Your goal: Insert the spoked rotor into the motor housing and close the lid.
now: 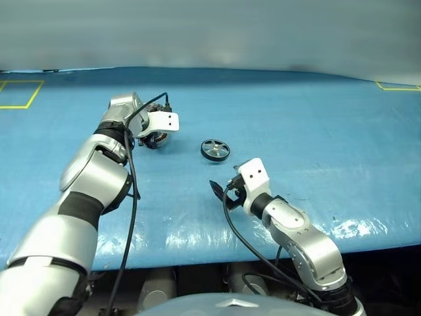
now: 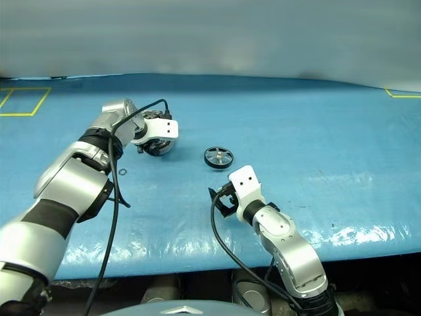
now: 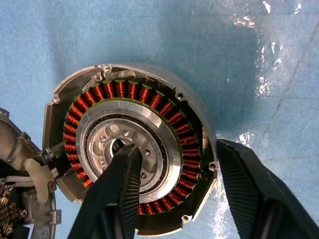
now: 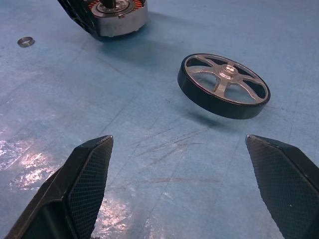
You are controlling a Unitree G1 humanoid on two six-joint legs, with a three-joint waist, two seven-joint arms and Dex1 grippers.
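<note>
Left gripper (image 3: 174, 191) set over the motor housing (image 3: 130, 144); right gripper (image 4: 199, 186) open and empty before the spoked rotor (image 4: 224, 85).

The left jaws stand partly open astride the housing's wall, one finger (image 3: 117, 194) over the central hub, the other outside the rim; whether they press the wall cannot be told. The housing lies flat on the blue surface (image 1: 316, 125), its coppery windings facing up. The right jaws are spread wide and hold nothing. The black-rimmed rotor rests on the surface between the two grippers, apart from the housing. A small ring (image 4: 25, 42) lies just beside the housing.
</note>
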